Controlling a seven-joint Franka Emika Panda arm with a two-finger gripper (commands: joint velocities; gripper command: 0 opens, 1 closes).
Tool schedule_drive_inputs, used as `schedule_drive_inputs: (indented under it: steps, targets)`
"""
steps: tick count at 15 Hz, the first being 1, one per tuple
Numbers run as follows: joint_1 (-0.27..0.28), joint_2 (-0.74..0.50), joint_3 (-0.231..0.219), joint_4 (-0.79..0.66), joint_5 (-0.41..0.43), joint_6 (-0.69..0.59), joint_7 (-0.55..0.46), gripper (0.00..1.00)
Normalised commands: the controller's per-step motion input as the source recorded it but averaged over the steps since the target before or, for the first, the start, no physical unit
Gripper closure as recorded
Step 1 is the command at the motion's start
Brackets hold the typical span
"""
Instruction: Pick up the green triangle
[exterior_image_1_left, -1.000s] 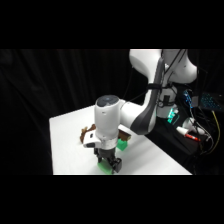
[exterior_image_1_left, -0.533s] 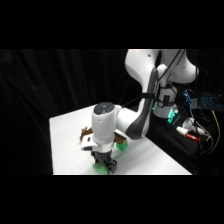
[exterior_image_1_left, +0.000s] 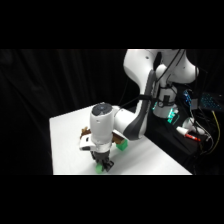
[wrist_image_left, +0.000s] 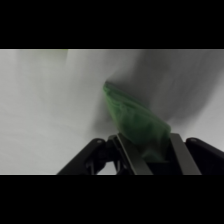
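Note:
The green triangle (wrist_image_left: 134, 117) is a bright green wedge that fills the gap between my two fingers (wrist_image_left: 126, 150) in the wrist view, and both fingers touch its sides. My gripper (wrist_image_left: 150, 146) is closing on it just above the white table. From the side, the gripper (exterior_image_1_left: 103, 163) reaches down near the table's front edge. Only a small piece of the green triangle (exterior_image_1_left: 102, 169) shows under it there.
Another green block (exterior_image_1_left: 121, 145) lies on the white table (exterior_image_1_left: 65, 145) just right of the wrist. A brown object (exterior_image_1_left: 86, 132) sits behind the gripper on its left. The table's front edge is close below the gripper. Electronics and cables stand at the right, off the table.
The arm's upper links have moved only a little. The gripper has moved down and sideways to the green triangle, closing on it.

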Motion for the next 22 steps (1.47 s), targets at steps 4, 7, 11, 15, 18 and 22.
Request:
schedule_drive_inputs:
  steps: [4, 7, 11, 15, 18, 22]
  targets:
    - [0.072, -0.19, -0.08, 0.04, -0.077, -0.33, 0.03, 0.92]
    - [0.051, -0.35, -0.054, 0.02, -0.06, -0.47, 0.05, 0.98]
    - [-0.024, -0.39, 0.011, 0.0, 0.002, -0.41, 0.01, 0.96]
    - [-0.089, -0.38, 0.07, -0.04, 0.092, -0.31, -0.05, 0.96]
    - [-0.096, -0.33, 0.104, -0.02, 0.152, -0.22, -0.09, 0.96]
    - [-0.077, -0.23, 0.14, 0.01, 0.206, -0.12, -0.13, 0.96]
